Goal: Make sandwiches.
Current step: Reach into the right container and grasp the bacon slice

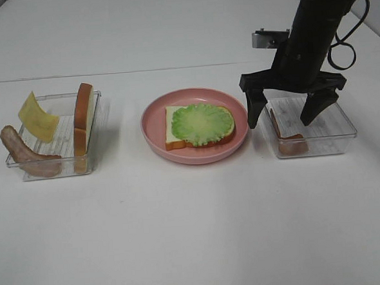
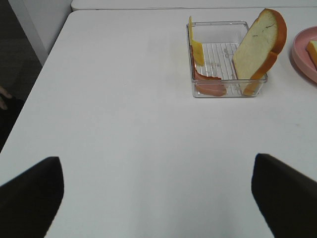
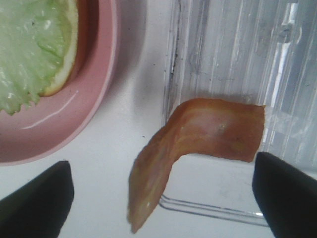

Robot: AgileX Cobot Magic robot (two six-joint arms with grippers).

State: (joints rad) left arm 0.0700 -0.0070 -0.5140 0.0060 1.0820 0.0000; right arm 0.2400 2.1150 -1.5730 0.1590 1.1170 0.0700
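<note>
Right gripper [image 1: 280,123]: hung spread wide over bacon strip [image 3: 208,131], gripping nothing
Bacon strip: leaning against inside of clear tray [image 1: 344,130] wall
Left gripper [image 2: 158,198]: spread wide, empty, above table [image 2: 124,99]
Pink plate [image 1: 152,128]: held 1 bread slice [image 1: 173,134] under lettuce [image 1: 205,122]

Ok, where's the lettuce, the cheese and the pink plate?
lettuce [image 1: 202,123]: exterior high view, middle of the green leaf.
cheese [image 1: 37,117]: exterior high view, middle of the yellow slice.
pink plate [image 1: 197,157]: exterior high view, its front rim.
</note>
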